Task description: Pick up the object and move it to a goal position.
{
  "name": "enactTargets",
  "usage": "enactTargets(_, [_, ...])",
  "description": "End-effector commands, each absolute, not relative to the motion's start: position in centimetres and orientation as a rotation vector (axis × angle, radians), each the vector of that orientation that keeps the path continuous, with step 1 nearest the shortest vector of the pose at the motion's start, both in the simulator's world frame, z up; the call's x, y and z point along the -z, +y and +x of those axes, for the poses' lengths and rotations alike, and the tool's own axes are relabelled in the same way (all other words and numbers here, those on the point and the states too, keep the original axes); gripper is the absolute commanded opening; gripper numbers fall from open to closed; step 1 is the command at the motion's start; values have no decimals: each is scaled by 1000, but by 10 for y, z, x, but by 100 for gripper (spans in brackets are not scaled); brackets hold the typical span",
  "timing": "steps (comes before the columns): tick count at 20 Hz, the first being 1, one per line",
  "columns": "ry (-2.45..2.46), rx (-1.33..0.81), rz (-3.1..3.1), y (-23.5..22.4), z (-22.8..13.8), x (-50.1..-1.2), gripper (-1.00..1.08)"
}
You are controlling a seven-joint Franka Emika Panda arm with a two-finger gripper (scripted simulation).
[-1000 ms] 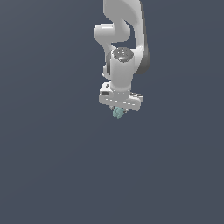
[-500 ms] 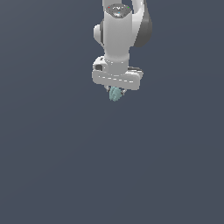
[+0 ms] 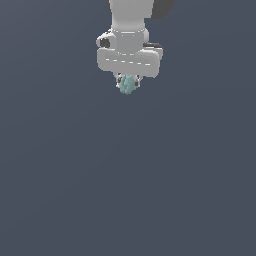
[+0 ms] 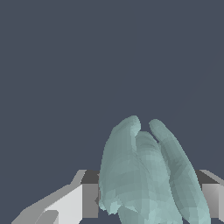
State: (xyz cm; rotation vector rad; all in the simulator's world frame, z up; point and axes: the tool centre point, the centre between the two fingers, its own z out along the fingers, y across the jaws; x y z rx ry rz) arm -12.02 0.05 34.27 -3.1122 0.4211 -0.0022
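Aloft, my claw point(image 3: 128, 84) grips the pale teal lump point(image 3: 127, 84); carrying is underway, and next I must reach the goal, unseen here.

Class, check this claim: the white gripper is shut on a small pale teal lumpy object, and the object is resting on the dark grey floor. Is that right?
One detail is wrong. The gripper is shut on the pale teal lumpy object, but the object is not resting on the floor: the exterior view shows it held up beneath the white hand, and the wrist view shows it between the fingers.
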Motion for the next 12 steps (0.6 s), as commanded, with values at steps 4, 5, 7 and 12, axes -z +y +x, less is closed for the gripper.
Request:
enactTargets(4, [420,0,-3113,-5,-127,-373,-100])
enactTargets(5, [420,0,-3113,-5,-127,-377,-100])
enactTargets(7, [420,0,-3113,-7,-128,-383,-100])
enactTargets(12, [420,0,-3113,-8,-128,-389,-100])
